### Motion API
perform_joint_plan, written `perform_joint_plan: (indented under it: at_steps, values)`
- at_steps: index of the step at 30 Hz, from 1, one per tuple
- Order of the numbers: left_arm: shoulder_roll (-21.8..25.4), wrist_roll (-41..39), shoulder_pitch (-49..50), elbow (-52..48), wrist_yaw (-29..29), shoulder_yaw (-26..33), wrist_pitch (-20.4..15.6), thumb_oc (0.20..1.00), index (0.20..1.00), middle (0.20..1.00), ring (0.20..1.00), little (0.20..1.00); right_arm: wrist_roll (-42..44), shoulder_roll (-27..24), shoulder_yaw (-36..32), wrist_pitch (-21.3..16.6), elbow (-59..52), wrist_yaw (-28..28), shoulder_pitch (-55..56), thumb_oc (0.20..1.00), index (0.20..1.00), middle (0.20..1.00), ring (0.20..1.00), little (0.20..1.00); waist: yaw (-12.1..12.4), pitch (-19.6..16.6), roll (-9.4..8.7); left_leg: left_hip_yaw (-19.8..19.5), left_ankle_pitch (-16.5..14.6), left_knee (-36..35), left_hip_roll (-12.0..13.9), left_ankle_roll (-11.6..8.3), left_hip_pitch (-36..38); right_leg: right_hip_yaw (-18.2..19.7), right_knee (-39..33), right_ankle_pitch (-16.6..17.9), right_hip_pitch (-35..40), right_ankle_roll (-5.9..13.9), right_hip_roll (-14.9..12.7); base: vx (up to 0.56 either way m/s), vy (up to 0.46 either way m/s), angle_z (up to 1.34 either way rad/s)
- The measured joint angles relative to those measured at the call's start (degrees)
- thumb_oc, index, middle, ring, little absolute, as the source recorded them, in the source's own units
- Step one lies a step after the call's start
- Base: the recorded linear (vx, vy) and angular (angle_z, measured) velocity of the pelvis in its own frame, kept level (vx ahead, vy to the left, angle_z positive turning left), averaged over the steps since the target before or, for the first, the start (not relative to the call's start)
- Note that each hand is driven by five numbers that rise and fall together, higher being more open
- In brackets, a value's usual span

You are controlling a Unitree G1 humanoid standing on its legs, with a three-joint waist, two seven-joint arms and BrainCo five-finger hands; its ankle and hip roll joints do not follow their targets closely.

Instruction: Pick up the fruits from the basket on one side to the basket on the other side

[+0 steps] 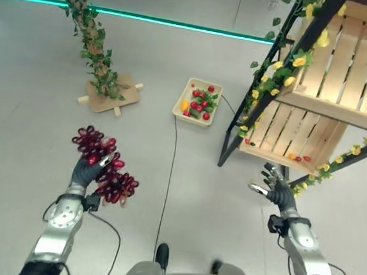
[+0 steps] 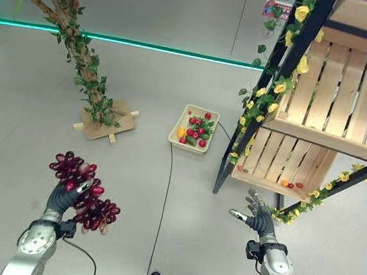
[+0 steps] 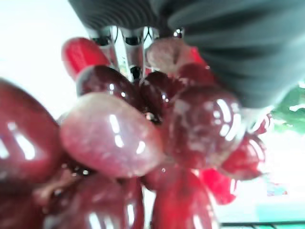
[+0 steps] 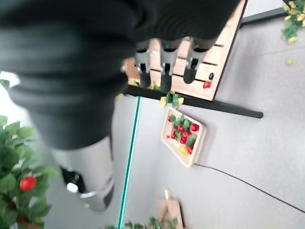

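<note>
— While our left hand [image 1: 85,169] is up over the floor [image 1: 40,86], what have we got in it?

— We hold a bunch of dark red grapes [image 1: 104,164], our fingers curled round it; in the left wrist view the grapes [image 3: 143,143] press right against the fingers.

— And our right hand [image 1: 274,187]?

— We keep it bare, fingers relaxed and spread, just beside the lower end of the black shelf frame [image 1: 271,87].

— Where are the rest of the fruits?

— We see a shallow pale basket [image 1: 198,102] on the floor ahead, between the leafy tree on its wooden base [image 1: 94,52] and the frame, with red, green and yellow fruits in it. A few small red and orange fruits [image 1: 299,158] lie in the lower wooden crate [image 1: 293,137], under the upper crate [image 1: 350,68].

— What is on the frame?

— We see vines with yellow flowers [image 1: 276,75] along it.
</note>
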Motion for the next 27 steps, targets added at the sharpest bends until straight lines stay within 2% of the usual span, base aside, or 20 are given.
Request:
perform_joint_plan:
  at_steps: [1, 2, 4, 6, 8, 9, 10, 11, 12, 13, 14, 15, 16, 18, 20, 22, 23, 24, 25, 27]
  values:
    - [-0.5, 0.0, -0.1, 0.6, 0.1, 0.4, 0.1, 0.200, 0.200, 0.200, 0.200, 0.200, 0.0, -0.2, 0.2, 0.0, 0.0, 0.1, 0.0, 1.000, 1.000, 1.000, 1.000, 1.000, -0.6, 0.0, 0.07, -0.6, -0.6, 0.7, 0.1, -0.18, -0.1, 3.3, -1.8, 1.2, -0.9, 0.98, 1.2, 0.33, -0.064, 0.76]
    - [-0.3, 0.0, -0.2, 1.2, -0.1, 0.2, 0.2, 0.200, 0.200, 0.200, 0.200, 0.200, 0.0, -0.1, -0.1, 0.0, 0.0, -0.1, 0.9, 1.000, 1.000, 1.000, 1.000, 1.000, -2.3, 0.1, 0.06, -2.4, -0.5, 0.6, 0.0, -0.58, 0.8, 5.1, -6.8, 3.6, -1.9, 0.85, 1.8, 0.30, -0.076, 0.69]
    - [-0.7, 0.1, -0.2, 2.1, -0.1, -0.1, 0.2, 0.200, 0.200, 0.200, 0.200, 0.200, 0.0, 0.0, -0.8, 0.1, 0.2, -0.1, 2.3, 1.000, 1.000, 1.000, 1.000, 1.000, -3.3, 0.0, -0.20, -4.5, -2.6, 0.4, -0.2, -0.73, 3.4, 4.5, -12.2, 7.2, -3.1, -0.02, 1.5, 0.51, -0.200, 0.69]
    - [-0.8, 0.2, 0.9, 2.3, -0.4, -0.3, 0.2, 0.200, 0.200, 0.200, 0.200, 0.200, 0.0, 0.1, -1.7, 0.1, 0.6, 0.0, 3.2, 1.000, 1.000, 1.000, 1.000, 1.000, -4.0, -0.4, -0.57, -6.1, -5.0, 0.3, -0.2, -1.71, 6.7, 3.6, -11.7, 7.7, -3.5, 0.16, 0.6, 0.50, -0.293, 0.56]
    - [-1.3, 0.2, 1.7, 2.3, -0.5, -1.0, 0.2, 0.200, 0.200, 0.200, 0.200, 0.200, 0.0, 0.1, -3.5, 0.1, 1.1, 0.0, 5.5, 1.000, 1.000, 1.000, 1.000, 1.000, -4.3, -2.5, -1.27, -8.6, -8.2, -0.9, 1.0, -3.77, 10.6, 1.0, -7.4, 7.4, -2.3, -0.20, -0.5, 0.41, -0.310, 0.62]
    - [-2.0, 0.2, 1.9, 2.3, -0.4, -1.3, 0.3, 0.200, 0.200, 0.200, 0.200, 0.200, -0.2, -0.3, -3.8, 0.2, 1.5, 0.0, 5.6, 1.000, 1.000, 1.000, 1.000, 1.000, -4.3, -3.4, -0.43, -8.0, -8.9, -2.1, 2.6, -4.73, 12.2, 0.0, -5.7, 9.6, -2.7, -2.43, 0.6, 0.26, -0.188, 0.39]
    - [-2.9, 0.2, 2.3, 2.3, -0.2, -1.7, 0.4, 0.200, 0.200, 0.200, 0.200, 0.200, -0.2, -0.9, -4.0, 0.2, 1.9, 0.0, 5.3, 1.000, 1.000, 1.000, 1.000, 1.000, -4.3, -4.2, 1.24, -7.9, -9.5, -2.5, 4.6, -6.24, 14.0, -1.2, -3.6, 9.9, -2.7, -2.88, 2.0, 0.35, -0.287, 0.19]
    - [-3.2, 0.2, 2.2, 2.4, -0.5, -3.0, 0.4, 0.200, 0.200, 0.200, 0.200, 0.200, -0.3, -1.3, -4.3, 0.4, 2.3, 0.1, 4.8, 1.000, 1.000, 1.000, 1.000, 1.000, -4.4, -4.8, 2.87, -7.0, -10.3, -0.1, 6.8, -7.64, 13.9, -2.0, -1.4, 10.5, -2.2, -6.77, 4.1, 0.33, -0.309, 0.21]
    - [-3.5, 0.1, 2.1, 2.2, -0.6, -3.8, 0.4, 0.200, 0.200, 0.200, 0.200, 0.200, -0.3, -2.1, -4.0, 0.4, 2.3, 0.2, 3.7, 1.000, 1.000, 1.000, 1.000, 1.000, -4.5, -5.1, 3.41, -6.2, -9.8, 4.3, 8.1, -8.49, 12.4, -2.2, -0.3, 8.9, -1.7, -9.38, 5.4, 0.32, -0.308, 0.17]
    - [-3.8, 0.1, 2.0, 2.2, -0.6, -3.9, 0.5, 0.200, 0.200, 0.200, 0.200, 0.200, -0.3, -2.4, -4.1, 0.4, 2.4, 0.3, 3.7, 1.000, 1.000, 1.000, 1.000, 1.000, -4.5, -5.1, 3.36, -6.2, -9.9, 7.7, 8.2, -9.19, 11.1, -2.2, 0.0, 8.7, -1.2, -10.80, 5.8, 0.26, -0.329, -0.06]
    - [-4.5, -0.1, 1.7, 2.4, -0.6, -3.9, 0.5, 0.200, 0.200, 0.200, 0.200, 0.200, -0.3, -3.1, -4.3, 0.3, 2.3, 0.5, 2.7, 1.000, 1.000, 1.000, 1.000, 1.000, -4.3, -5.0, 3.19, -5.9, -8.8, 14.2, 8.4, -11.46, 9.6, -2.6, -0.1, 6.9, 0.5, -11.85, 6.8, 0.26, -0.352, -0.21]
    - [-4.8, -0.2, 1.7, 2.3, -0.6, -3.9, 0.5, 0.200, 0.200, 0.200, 0.200, 0.200, -0.4, -3.5, -4.2, 0.3, 2.3, 0.6, 2.3, 1.000, 1.000, 1.000, 1.000, 1.000, -4.1, -5.0, 3.10, -5.8, -7.8, 17.1, 8.5, -12.57, 8.9, -2.8, -0.2, 6.3, 1.3, -12.35, 7.6, 0.27, -0.350, -0.37]
    - [-4.8, -0.2, 1.2, 2.3, -0.7, -4.0, 0.5, 0.200, 0.200, 0.200, 0.200, 0.200, -0.6, -4.5, -3.3, 0.9, 3.1, 1.0, 1.8, 1.000, 1.000, 1.000, 1.000, 1.000, -3.6, -4.9, 2.37, -5.7, -5.6, 23.9, 8.5, -15.20, 6.6, -3.0, -1.2, 4.5, 3.5, -13.70, 8.4, 0.17, -0.223, -0.30]
    - [-4.7, -0.2, 0.4, 2.1, -0.6, -4.1, 0.4, 0.200, 0.200, 0.200, 0.200, 0.200, -0.9, -4.3, -2.6, 1.1, 3.6, 1.0, 3.6, 1.000, 1.000, 1.000, 1.000, 1.000, -3.2, -4.2, 0.89, -6.5, -4.1, 32.2, 7.9, -15.55, 2.5, -3.0, -3.4, 3.2, 7.5, -14.78, 9.0, 0.27, -0.278, -0.11]
    - [-5.0, -0.2, -0.3, 2.1, -0.6, -4.1, 0.2, 0.200, 0.200, 0.200, 0.200, 0.200, -1.3, -4.2, -2.4, 1.4, 3.4, 0.9, 5.1, 1.000, 1.000, 1.000, 1.000, 1.000, -3.2, -3.6, -0.39, -5.1, -5.7, 34.2, 6.0, -14.81, -2.1, -1.7, -6.7, 2.5, 10.8, -14.77, 9.0, 0.29, -0.176, -0.10]
    - [-5.1, -0.2, -0.5, 1.9, -0.6, -4.1, 0.2, 0.200, 0.200, 0.200, 0.200, 0.200, -1.9, -3.4, -1.8, 1.5, 3.3, 0.8, 6.2, 1.000, 1.000, 1.000, 1.000, 1.000, -2.3, -2.5, -2.38, -1.6, -7.1, 28.2, 4.0, -13.47, -6.1, -0.6, -9.7, 2.5, 14.2, -14.43, 8.9, 0.29, -0.072, -0.30]
    - [-5.8, -0.2, -0.2, 1.9, -0.4, -4.1, 0.2, 0.200, 0.200, 0.200, 0.200, 0.200, -2.1, -3.0, -1.8, 2.0, 3.6, 0.7, 6.6, 1.000, 1.000, 1.000, 1.000, 1.000, -1.9, -2.0, -3.08, 0.3, -7.2, 18.2, 2.8, -11.10, -6.9, 0.1, -11.7, 3.7, 16.4, -14.34, 8.4, 0.16, 0.004, -0.36]
    - [-5.9, -0.2, 0.3, 1.8, -0.5, -4.1, 0.2, 0.200, 0.200, 0.200, 0.200, 0.200, -2.3, -2.9, -1.7, 2.0, 3.8, 0.7, 6.5, 1.000, 1.000, 1.000, 1.000, 1.000, -1.6, -1.8, -3.05, 0.0, -6.1, 15.1, 2.4, -9.66, -8.8, 0.2, -11.7, 3.0, 16.8, -13.68, 8.5, 0.29, -0.003, -0.75]
    - [-5.8, -0.2, 1.0, 1.8, -0.4, -4.1, 0.2, 0.200, 0.200, 0.200, 0.200, 0.200, -2.6, -2.9, -1.5, 2.0, 4.1, 0.2, 6.5, 1.000, 1.000, 1.000, 1.000, 1.000, -0.5, -1.8, -2.45, -0.9, -4.0, 9.5, 2.5, -9.10, -10.5, 1.3, -11.7, 2.6, 17.1, -13.95, 9.3, 0.18, -0.009, -0.86]
    - [-5.5, -0.1, 1.5, 1.9, -0.2, -4.1, 0.2, 0.200, 0.200, 0.200, 0.200, 0.200, -3.1, -3.2, -1.2, 2.1, 4.2, 0.0, 6.4, 1.000, 1.000, 1.000, 1.000, 1.000, 0.0, -1.6, -1.81, -3.3, -0.3, 7.7, 2.2, -8.86, -12.1, 2.0, -11.7, 2.0, 18.3, -14.14, 9.9, 0.16, 0.010, -1.02]
